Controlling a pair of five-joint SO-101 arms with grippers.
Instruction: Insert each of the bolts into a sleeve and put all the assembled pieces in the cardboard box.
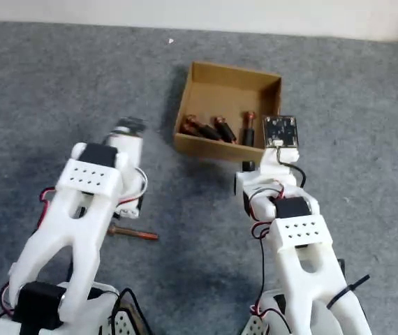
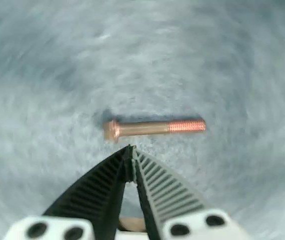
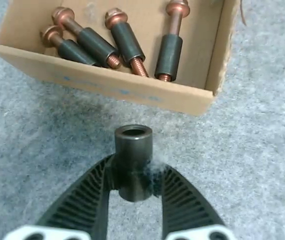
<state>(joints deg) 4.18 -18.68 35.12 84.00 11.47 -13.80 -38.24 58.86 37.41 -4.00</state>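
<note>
**Bolt [image 2: 152, 127] loose on the surface [image 1: 45, 84], sleeve [image 3: 132, 150] ready in the right claw [image 3: 132, 170]**

Nearest the arm bases, the one loose bolt lies flat on the grey surface, beside the left arm in the high view. From the left wrist it sits just beyond the left claw [image 2: 131, 152], crosswise to the tips, with its head to one side and its threaded end to the other. That claw is narrow, its tips meeting with nothing between them, and it is apart from the bolt.

Farther out, the right claw is clamped around the dark sleeve. It grips the lower half, so the bore end stands clear of the fingers. The claw hovers near the front wall of the cardboard box [image 3: 107, 85], outside it.

Farthest off, the box holds four assembled pieces [image 3: 95, 45], each a bolt through a sleeve, lying on its floor.

The step in hand looks like picking up this last bolt. To do it well, the left claw should spread wide first. It should then come down astride the plain shank close to the head, leaving the threaded end free to enter the bore. A round shank may roll, so closing squarely across it matters. The right claw should hold the sleeve steady with its bore unobstructed. The bolt should be lined up with that bore before any push.
</note>
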